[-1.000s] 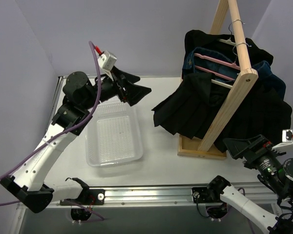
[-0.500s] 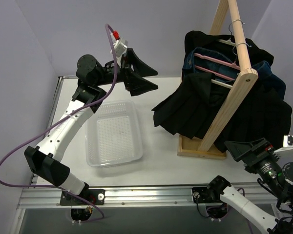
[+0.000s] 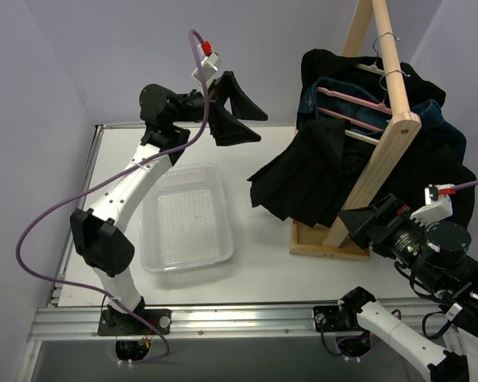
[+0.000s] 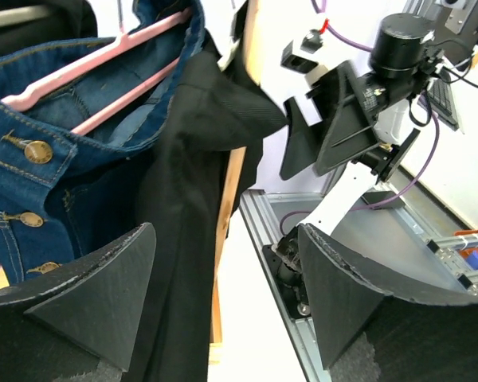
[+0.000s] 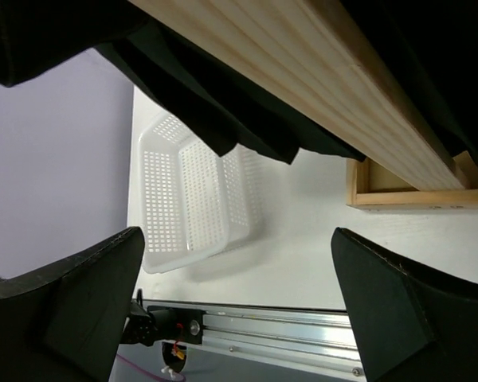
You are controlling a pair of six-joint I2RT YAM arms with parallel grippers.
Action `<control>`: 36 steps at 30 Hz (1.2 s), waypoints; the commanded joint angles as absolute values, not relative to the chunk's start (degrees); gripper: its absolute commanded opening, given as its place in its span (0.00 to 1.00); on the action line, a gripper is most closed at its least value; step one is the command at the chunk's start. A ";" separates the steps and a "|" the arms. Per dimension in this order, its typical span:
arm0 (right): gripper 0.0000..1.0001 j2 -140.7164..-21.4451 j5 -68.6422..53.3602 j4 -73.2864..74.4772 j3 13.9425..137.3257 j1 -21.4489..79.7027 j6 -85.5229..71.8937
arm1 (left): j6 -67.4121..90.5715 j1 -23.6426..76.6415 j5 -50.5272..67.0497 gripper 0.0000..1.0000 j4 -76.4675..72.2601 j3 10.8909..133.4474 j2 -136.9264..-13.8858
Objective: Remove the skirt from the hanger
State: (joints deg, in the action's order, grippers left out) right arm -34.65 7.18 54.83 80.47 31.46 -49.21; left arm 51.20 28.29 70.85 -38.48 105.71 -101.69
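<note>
The left gripper (image 3: pixel 260 129) hung high over the far side of the table, jaws spread wide with nothing between them, pointed right at the wooden rack (image 3: pixel 381 155), just short of the clothes. In its wrist view the black skirt (image 4: pixel 193 171) filled the gap ahead, with the blue denim garment (image 4: pixel 52 163) on its pink hanger (image 4: pixel 103 56) just to the left. From above, the skirt (image 3: pixel 303 181) hung on the rack from the cream hanger (image 3: pixel 360 136), its pleats flaring out left above the table. The right gripper (image 3: pixel 352 221) hung well above the table by the rack's near foot, jaws also wide apart and holding nothing. A clear plastic tray (image 3: pixel 153 256) lay on the table to the left.
</note>
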 commanded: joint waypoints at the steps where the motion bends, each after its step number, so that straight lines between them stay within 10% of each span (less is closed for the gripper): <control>1: 1.00 -34.10 6.15 51.68 83.05 31.03 -47.99 | 52.82 29.70 71.63 0.80 -43.51 110.56 -104.14; 36: 1.00 -28.57 5.27 55.20 84.20 29.88 -50.54 | 46.76 42.63 60.12 0.70 -42.27 117.87 -111.63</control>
